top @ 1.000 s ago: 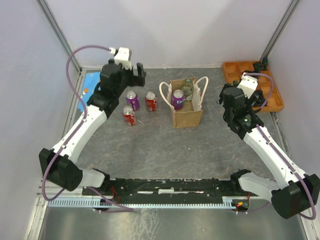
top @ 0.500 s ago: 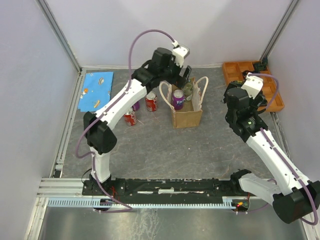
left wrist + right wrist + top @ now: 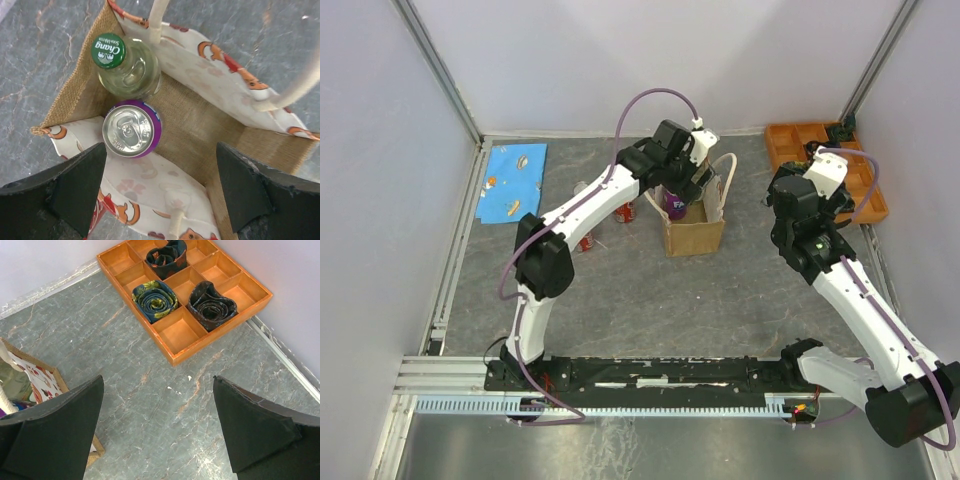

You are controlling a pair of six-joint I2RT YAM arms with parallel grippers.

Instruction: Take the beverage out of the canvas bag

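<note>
The canvas bag (image 3: 696, 232) stands upright at mid-table, tan with cream loop handles and a printed lining (image 3: 220, 75). Inside it stand a purple can (image 3: 131, 129) and a clear bottle with a green cap (image 3: 127, 65), side by side at one end; the rest of the bag's floor is bare. My left gripper (image 3: 160, 195) is open and empty, hovering right above the bag's mouth (image 3: 688, 176), with both fingers over it. My right gripper (image 3: 157, 435) is open and empty over bare table, to the right of the bag (image 3: 790, 200).
Loose cans (image 3: 584, 240) stand left of the bag, partly hidden by my left arm. A blue cloth (image 3: 513, 180) lies at far left. An orange compartment tray (image 3: 220, 335) with rolled ties sits in the back right corner (image 3: 788, 140).
My left arm has swung right from above the loose cans to above the bag's mouth. The right arm has barely moved.
</note>
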